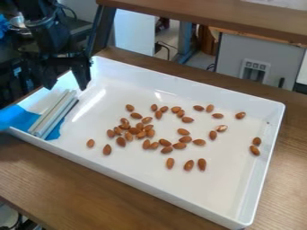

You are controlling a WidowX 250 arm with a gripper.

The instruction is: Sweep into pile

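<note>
Roughly forty almonds point(135, 130) lie in one white tray point(153, 187); some touch or overlap, so I can't give the count as exact. Taking the view as a clock face with the tray's middle as its hub, the thickest bunch is at the hub itself, a loose, uneven huddle with a few nuts leaning on each other. The rest are scattered singly or in small sets: two at about eight o'clock, three in a short row between four and five, two close together just past three, near the tray's wall, and a looser spread from eleven round to three.

The almonds are warm reddish brown, whole, pointed at one end and turned every which way. One at about three has a pale patch on it.

There is one long, light-coloured tool point(53, 114) with ridges running along it, between nine and ten o'clock, lying slantwise at that end of the tray. Blue material point(15, 117) shows around it and reaches across the rim.

The one black gripper point(67, 85) hangs at about ten o'clock, near the tray's corner. Its two jaws point down, set wide apart, with nothing held between them. The tray sits on a brown wooden desk point(78, 188).
</note>
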